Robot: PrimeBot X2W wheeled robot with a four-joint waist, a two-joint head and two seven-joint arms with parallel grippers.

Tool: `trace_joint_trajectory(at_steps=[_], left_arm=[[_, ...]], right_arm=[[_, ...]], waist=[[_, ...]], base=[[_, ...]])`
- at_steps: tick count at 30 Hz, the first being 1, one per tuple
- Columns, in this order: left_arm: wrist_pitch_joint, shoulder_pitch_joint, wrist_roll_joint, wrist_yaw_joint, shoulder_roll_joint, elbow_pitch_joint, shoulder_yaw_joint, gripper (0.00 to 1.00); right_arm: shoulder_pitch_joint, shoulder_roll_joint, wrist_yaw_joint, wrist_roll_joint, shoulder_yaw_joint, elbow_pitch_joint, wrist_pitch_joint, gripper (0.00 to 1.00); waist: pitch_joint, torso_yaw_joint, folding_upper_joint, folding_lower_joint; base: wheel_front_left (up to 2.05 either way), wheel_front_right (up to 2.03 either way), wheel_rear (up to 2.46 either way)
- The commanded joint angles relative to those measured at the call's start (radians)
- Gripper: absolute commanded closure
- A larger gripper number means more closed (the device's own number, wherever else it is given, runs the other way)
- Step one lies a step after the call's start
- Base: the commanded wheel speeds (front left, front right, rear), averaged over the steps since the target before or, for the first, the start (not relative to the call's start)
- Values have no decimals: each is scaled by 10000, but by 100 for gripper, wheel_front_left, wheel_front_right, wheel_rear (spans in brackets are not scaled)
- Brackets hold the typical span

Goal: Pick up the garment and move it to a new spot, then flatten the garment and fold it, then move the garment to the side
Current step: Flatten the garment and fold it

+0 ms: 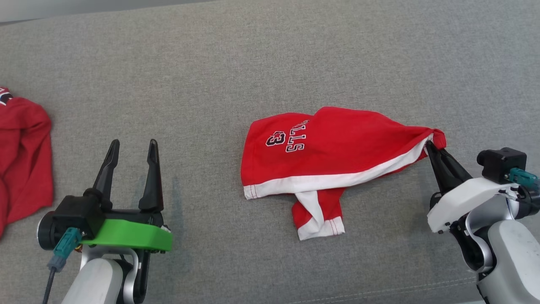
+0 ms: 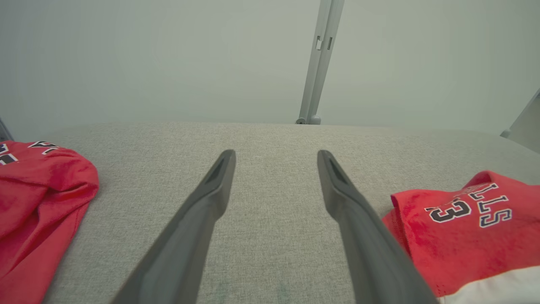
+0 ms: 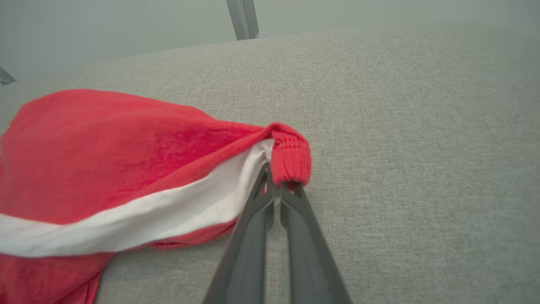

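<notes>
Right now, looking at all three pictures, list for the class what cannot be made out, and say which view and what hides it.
Lettering on the garment: head view, a fold covers its first letters.
Second red garment: head view, cut off by the left edge, so its full shape is unknown.
Right claw: right wrist view, the garment drapes over its tips, hiding how much cloth is pinched.

Red, white and black on grey

The crumpled red knit garment (image 1: 337,143) has a broad white hem band with red stitching, and black characters outlined in white. The flat grey woven fabric surface (image 1: 211,63) is finely flecked. A second bunched red cloth garment (image 1: 23,160) bears black-and-white lettering. Both grippers have dark fingers: the left gripper (image 1: 133,145) sits on green plastic, the right gripper (image 1: 430,145) on white.
</notes>
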Motion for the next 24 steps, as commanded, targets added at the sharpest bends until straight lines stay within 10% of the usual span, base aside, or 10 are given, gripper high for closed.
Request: trace_joint_trajectory(at_steps=[1,7,8,9,24], left_arm=[[-17,-157,99,-18,58,16,-8,0],[-22,-147,98,54,68,24,-33,0],[-21,-135,93,68,68,34,-37,0],[-17,-133,85,72,67,44,-45,0],[-99,192,44,202,195,132,85,0]], right_arm=[[-213,66,0,-36,10,190,-194,100],[-398,114,-1,70,181,615,-442,100],[-419,97,0,75,211,636,-538,62],[-379,66,-1,97,235,677,-605,4],[690,127,0,-522,-995,-130,-1887,0]], waist=[[74,52,0,0],[55,35,0,0],[30,29,0,0],[0,27,0,0],[-698,-150,0,0]], base=[[0,0,0],[0,0,0],[0,0,0],[0,0,0],[0,0,0]])
